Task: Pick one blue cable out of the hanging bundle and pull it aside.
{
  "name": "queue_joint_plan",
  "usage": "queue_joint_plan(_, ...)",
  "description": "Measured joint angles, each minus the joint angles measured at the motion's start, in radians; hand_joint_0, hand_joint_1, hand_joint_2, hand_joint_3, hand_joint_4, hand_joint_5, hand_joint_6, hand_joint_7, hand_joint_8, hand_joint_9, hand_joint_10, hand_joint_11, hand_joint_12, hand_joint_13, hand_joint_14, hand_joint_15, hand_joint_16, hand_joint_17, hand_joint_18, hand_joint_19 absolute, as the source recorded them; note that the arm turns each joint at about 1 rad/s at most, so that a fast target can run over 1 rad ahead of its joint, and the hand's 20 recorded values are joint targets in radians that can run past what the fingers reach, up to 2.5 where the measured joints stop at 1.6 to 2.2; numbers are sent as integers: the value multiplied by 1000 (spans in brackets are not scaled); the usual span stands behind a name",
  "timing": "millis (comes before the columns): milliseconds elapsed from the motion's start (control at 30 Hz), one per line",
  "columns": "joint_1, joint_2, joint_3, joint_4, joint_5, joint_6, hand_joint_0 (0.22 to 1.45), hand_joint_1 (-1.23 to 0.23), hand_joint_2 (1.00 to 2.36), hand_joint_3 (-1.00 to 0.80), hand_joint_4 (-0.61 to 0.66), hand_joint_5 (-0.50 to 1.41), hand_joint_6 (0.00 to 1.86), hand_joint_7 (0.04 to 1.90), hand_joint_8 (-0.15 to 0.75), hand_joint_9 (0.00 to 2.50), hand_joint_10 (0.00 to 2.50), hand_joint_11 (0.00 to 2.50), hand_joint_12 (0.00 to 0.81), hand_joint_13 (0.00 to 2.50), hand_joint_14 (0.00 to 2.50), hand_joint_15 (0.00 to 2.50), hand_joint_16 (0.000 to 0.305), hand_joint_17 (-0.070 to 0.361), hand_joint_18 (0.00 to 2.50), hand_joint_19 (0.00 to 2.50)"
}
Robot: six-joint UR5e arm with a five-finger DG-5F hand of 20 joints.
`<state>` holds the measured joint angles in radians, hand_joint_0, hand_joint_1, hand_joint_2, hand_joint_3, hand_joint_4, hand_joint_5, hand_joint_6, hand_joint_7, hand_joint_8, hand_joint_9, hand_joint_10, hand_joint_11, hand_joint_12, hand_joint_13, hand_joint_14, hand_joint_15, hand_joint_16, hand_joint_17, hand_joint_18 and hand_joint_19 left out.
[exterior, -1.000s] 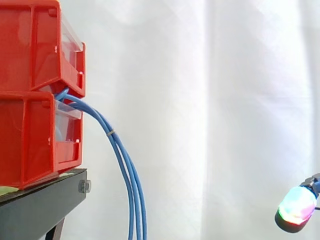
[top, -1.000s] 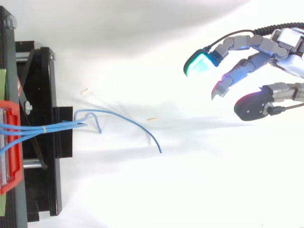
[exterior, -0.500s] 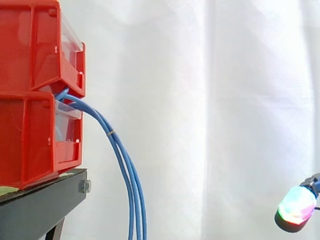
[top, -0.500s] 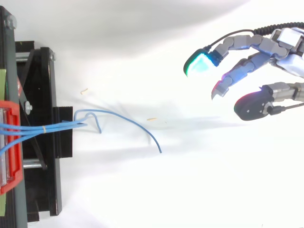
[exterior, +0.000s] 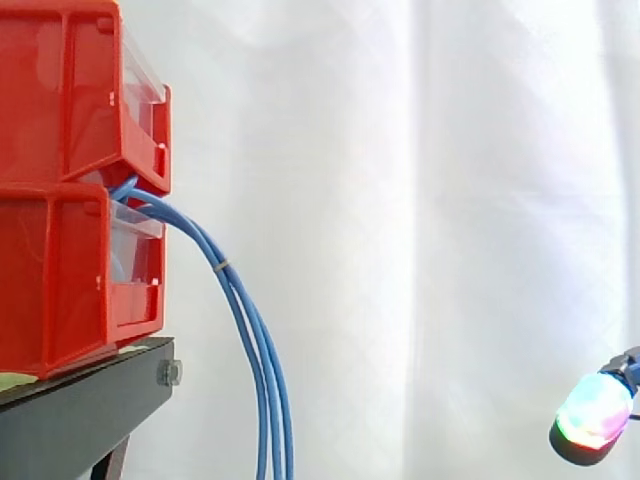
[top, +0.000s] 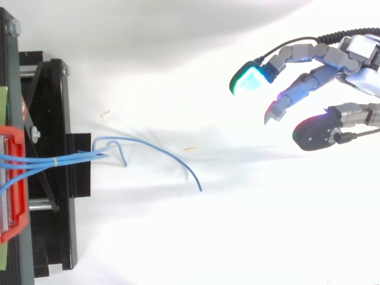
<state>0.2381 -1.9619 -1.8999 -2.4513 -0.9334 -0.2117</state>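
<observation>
The fingers are loosely spread and only slightly bent, grasping nothing; their glowing fingertips (top: 249, 80) point toward the left of the top view, one green, one with a magenta tip and one dark with a red rim. They belong to the hand (top: 351, 64), which enters at the upper right of that frame, well apart from everything else. In the side view one rounded pad of the hand (exterior: 594, 412), green and pink, sits at the lower right edge. The bundle of blue cables (exterior: 252, 335) comes out between the two stacked red bins (exterior: 70, 180) at the left, arches over, and hangs down past the front of the black stand (exterior: 85, 420) to the bottom edge, with a thin pale band (exterior: 222, 266) around it below the arch. From above, one loose cable (top: 172, 155) curves away from the bundle toward the centre of the frame, its free end on the white surface. Two small yellowish scraps (top: 105, 113) lie near it. A white curtain (exterior: 430, 200) fills the background of the side view.
</observation>
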Motion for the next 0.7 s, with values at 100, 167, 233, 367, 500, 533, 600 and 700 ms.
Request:
queue_joint_plan(100,0,0,0,0,0,0,590,-588,1007,-419,334,-130,502,785,300,1037,14,411,357,947,18,485,55,124,806,558)
queue_joint_plan(167,0,0,0,0,0,0,590,-588,1006,-418,337,-129,503,784,306,1052,14,416,354,952,19,484,55,124,810,558)
queue_joint_plan(233,0,0,0,0,0,0,590,-589,1007,-416,336,-127,502,785,304,1066,14,418,352,964,18,483,55,124,817,557)
queue_joint_plan(367,0,0,1,0,0,0,593,-593,1007,-418,327,-126,502,782,306,1076,14,420,351,967,18,481,55,124,823,554)
queue_joint_plan(500,0,0,0,0,0,0,592,-606,1007,-419,280,-146,502,778,286,1004,14,420,344,901,19,478,54,122,774,526)
queue_joint_plan(533,0,0,0,0,0,0,592,-611,1006,-419,269,-148,502,779,278,983,14,417,342,883,19,476,55,123,753,519)
queue_joint_plan(600,0,0,0,0,0,0,590,-614,1006,-422,261,-151,502,778,273,970,14,416,336,861,19,476,54,122,728,513)
queue_joint_plan(700,0,0,0,0,0,0,580,-619,1006,-427,249,-155,502,779,266,949,17,409,332,832,18,461,53,119,688,499)
